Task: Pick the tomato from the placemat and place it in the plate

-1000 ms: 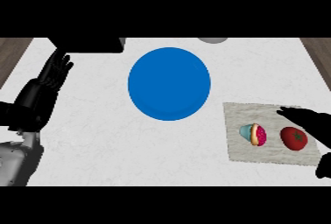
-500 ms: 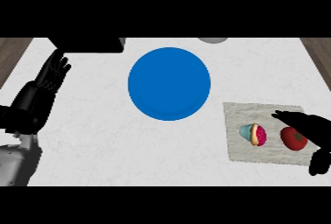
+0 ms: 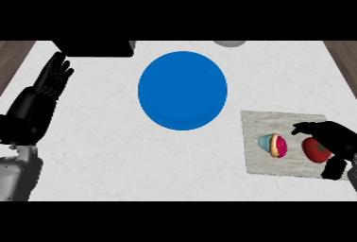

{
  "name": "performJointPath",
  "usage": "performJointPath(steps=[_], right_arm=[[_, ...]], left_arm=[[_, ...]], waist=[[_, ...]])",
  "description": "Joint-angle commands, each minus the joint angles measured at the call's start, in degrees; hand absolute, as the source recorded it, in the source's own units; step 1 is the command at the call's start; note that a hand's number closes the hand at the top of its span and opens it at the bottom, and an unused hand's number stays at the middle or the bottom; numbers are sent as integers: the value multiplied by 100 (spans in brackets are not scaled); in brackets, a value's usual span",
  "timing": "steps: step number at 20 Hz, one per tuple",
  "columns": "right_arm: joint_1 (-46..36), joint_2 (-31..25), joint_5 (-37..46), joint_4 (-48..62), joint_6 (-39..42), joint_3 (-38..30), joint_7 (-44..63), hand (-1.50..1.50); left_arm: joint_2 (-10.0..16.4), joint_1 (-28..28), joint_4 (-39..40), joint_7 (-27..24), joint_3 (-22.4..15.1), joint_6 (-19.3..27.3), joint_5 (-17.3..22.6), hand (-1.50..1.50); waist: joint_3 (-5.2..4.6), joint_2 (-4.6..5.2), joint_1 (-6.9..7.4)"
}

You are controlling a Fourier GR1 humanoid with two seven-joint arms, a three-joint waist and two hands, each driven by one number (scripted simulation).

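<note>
tomato [image 3: 314, 150], red and round, is lying on a grey placemat [image 3: 259, 124] directly beneath the robot's right hand [image 3: 336, 138]. the hand is arching over it from above and is half open: fingers are bending over the tomato's far side while the thumb [image 3: 333, 169] is hanging down at its near side, cupping it without visibly closing on it. whether they are touching it is not clear. this is looking like the start of a grasp, with fingers and thumb lining up to close from opposite sides.

just left of the fingertips, on the same placemat, a small teal, pink and orange cupcake-like item [image 3: 273, 145] is sitting near the tomato but apart from it. it is crowding the fingers' side, so a closing hand could be nudging it.

farther left of the hand and further back on the white table [image 3: 105, 142], a blue plate [image 3: 182, 90] is waiting. nothing is standing between it and the placemat, so the carry is looking unobstructed.

the left hand [image 3: 47, 84] is resting open, fingers up, at the far left edge. a black object [image 3: 94, 48] and a grey round thing [image 3: 229, 43] are sitting along the table's back edge.
</note>
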Motion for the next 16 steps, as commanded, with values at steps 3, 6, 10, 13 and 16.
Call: performJointPath(steps=[3,6,10,13,16], right_arm=[[-128,523,266,193,-1271,-177,-261,150],[-265,302,151,73,-1455,-489,-605,150],[-990,202,161,1433,-1962,-1124,-626,150],[-1815,204,176,2450,-1958,-1480,-101,150],[-2438,-9,149,3073,-2272,-1691,-670,150]], left_arm=[[-25,-126,223,-37,128,-176,63,0],[-42,-278,432,-119,174,-155,-55,0],[-108,-89,120,53,46,-226,-26,0],[-341,-388,4,89,-229,58,-312,0],[-178,-482,417,32,22,-224,-93,0]], waist=[[12,13,-15],[10,14,-39],[19,40,95],[37,121,315],[27,105,227]])
